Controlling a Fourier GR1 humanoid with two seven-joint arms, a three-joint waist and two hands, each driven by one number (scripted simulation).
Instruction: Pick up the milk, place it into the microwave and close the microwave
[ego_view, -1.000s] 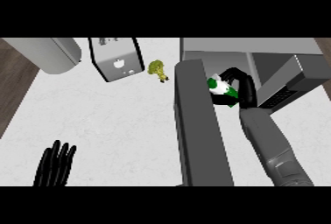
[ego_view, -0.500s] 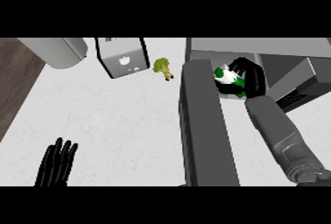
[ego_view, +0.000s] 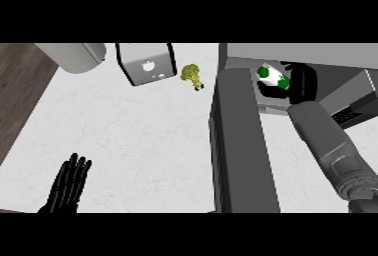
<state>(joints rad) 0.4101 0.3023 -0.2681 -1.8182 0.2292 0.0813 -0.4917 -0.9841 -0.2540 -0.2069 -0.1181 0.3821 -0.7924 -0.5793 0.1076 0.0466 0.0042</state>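
Milk (ego_view: 270, 76) now sits deeper inside microwave (ego_view: 310, 55).

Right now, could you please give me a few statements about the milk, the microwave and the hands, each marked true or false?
1. The milk is inside the microwave. True.
2. The microwave door is closed. False: it stands open, swung out toward the robot.
3. The right hand is at the milk inside the microwave. True.
4. The left hand holds the milk. False: it rests open at the lower left, fingers up, holding nothing.
5. A small yellow-green item lies on the counter left of the door. True.
6. The item lies inside the microwave. False: it is outside, beside a grey appliance.
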